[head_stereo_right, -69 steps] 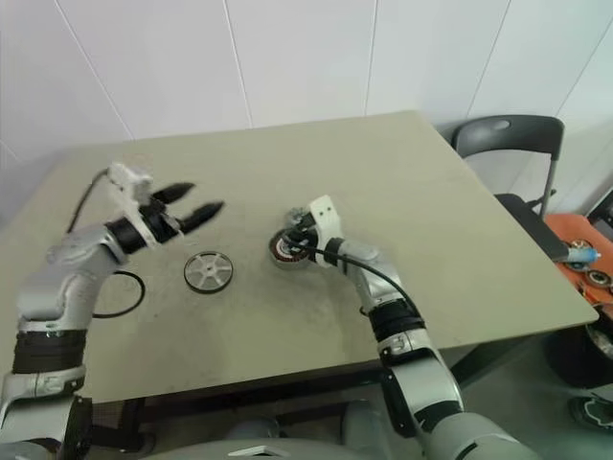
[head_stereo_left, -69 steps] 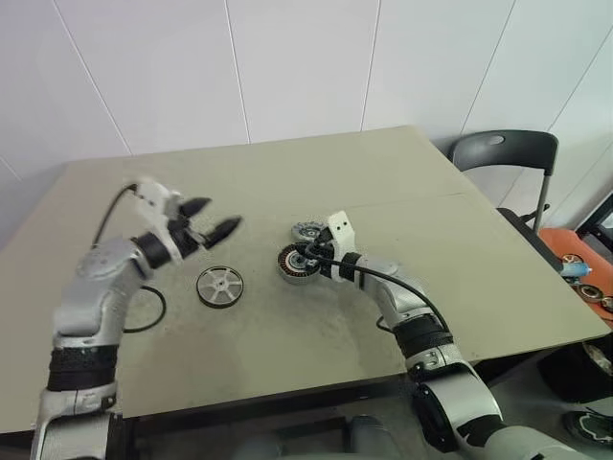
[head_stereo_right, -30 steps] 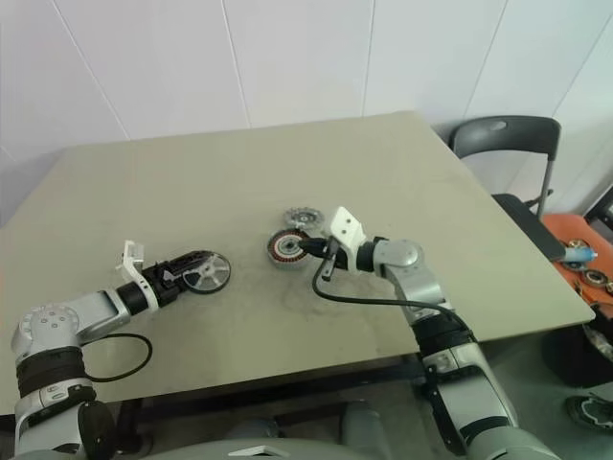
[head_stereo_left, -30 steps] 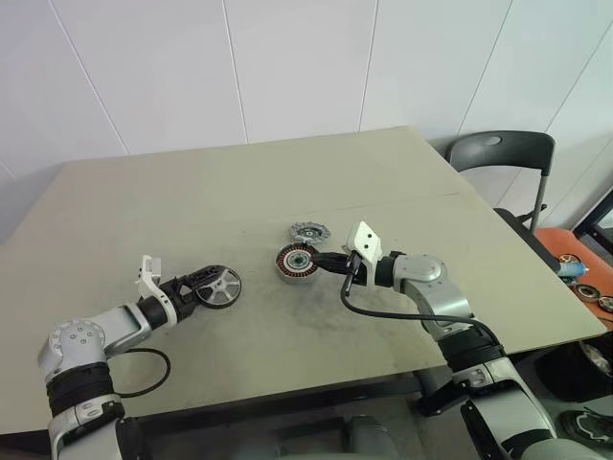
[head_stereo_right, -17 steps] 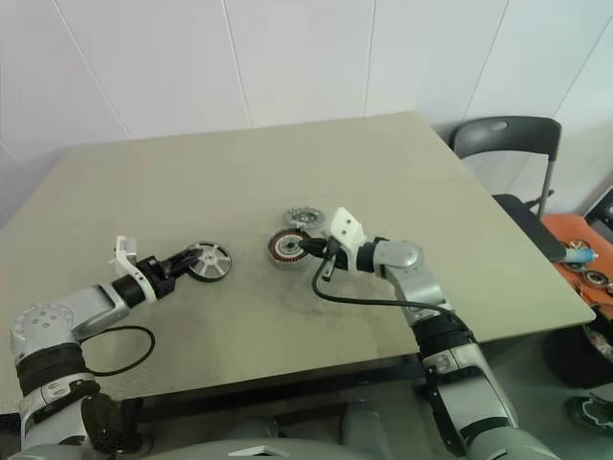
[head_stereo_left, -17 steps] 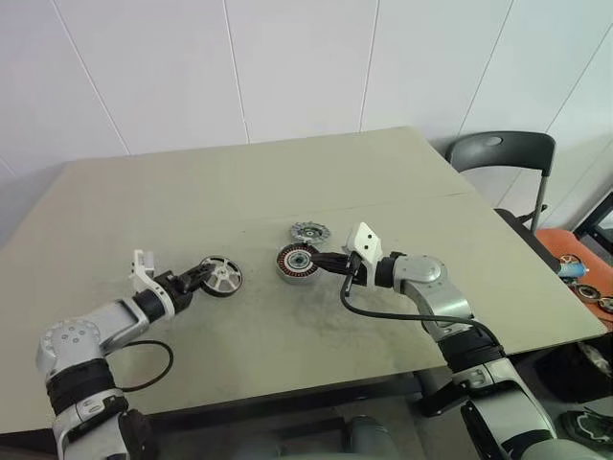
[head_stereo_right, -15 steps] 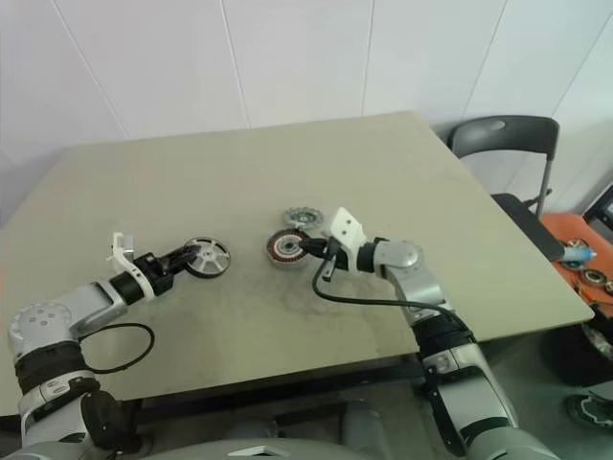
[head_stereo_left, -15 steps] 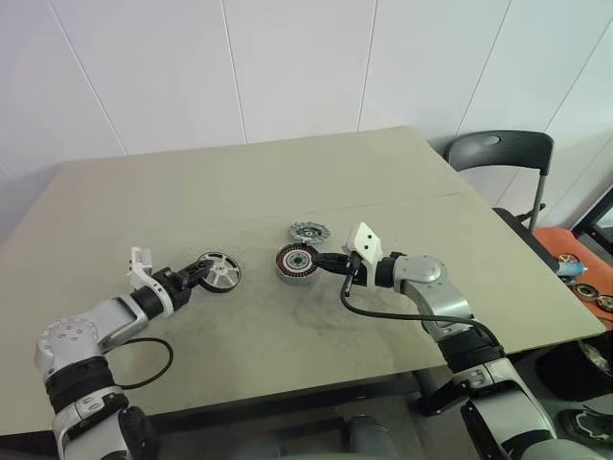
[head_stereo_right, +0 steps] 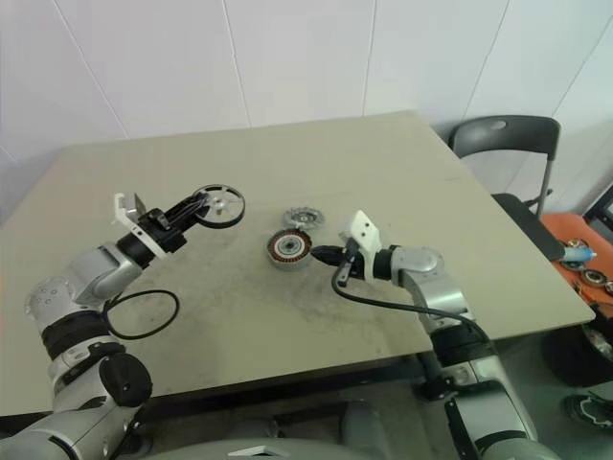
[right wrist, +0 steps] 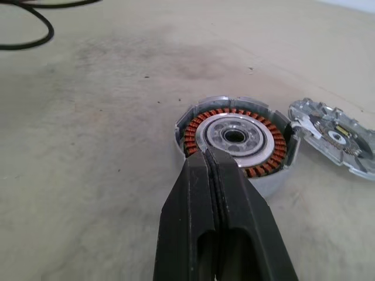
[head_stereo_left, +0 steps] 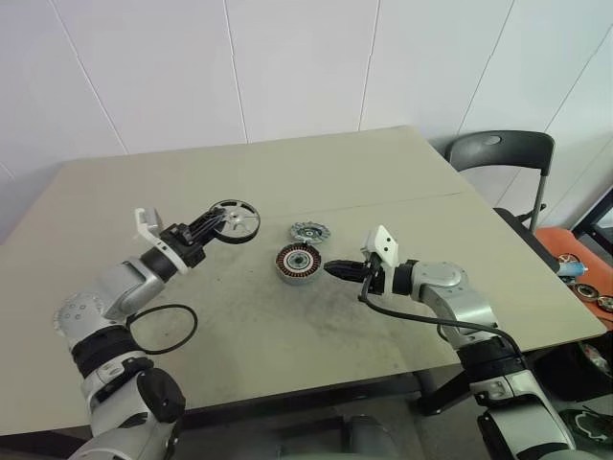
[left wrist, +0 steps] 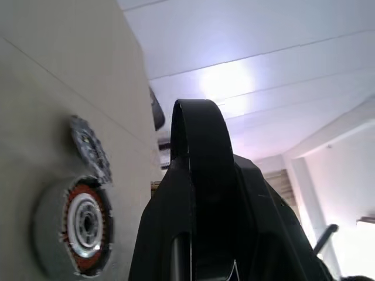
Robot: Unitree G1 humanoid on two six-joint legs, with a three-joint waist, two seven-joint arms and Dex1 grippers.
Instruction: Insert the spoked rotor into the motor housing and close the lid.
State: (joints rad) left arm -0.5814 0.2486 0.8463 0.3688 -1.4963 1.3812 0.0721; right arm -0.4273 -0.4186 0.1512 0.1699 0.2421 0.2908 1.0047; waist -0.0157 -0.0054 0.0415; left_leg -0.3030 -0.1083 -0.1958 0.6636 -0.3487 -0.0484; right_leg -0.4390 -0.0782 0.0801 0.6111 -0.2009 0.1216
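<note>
Left gripper (head_stereo_left: 216, 226) pinches the dark-rimmed, silver-spoked rotor ring (head_stereo_left: 235, 221) by its rim, held in the air — up and left of the round copper-wound motor housing (head_stereo_left: 299, 262) on the tan table (head_stereo_left: 383, 172). Right gripper (head_stereo_left: 332, 270), fingers pressed together and empty, sits just right of the housing; ribbed grey lid disc (head_stereo_left: 309, 232) lies just behind it.

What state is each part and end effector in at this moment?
spoked rotor: lifted off the table, gripped by its rim.
motor housing: on the table, open, windings exposed.
lid: on the table beside the housing, off.
left end effector: shut on rotor.
right end effector: shut, empty.
</note>
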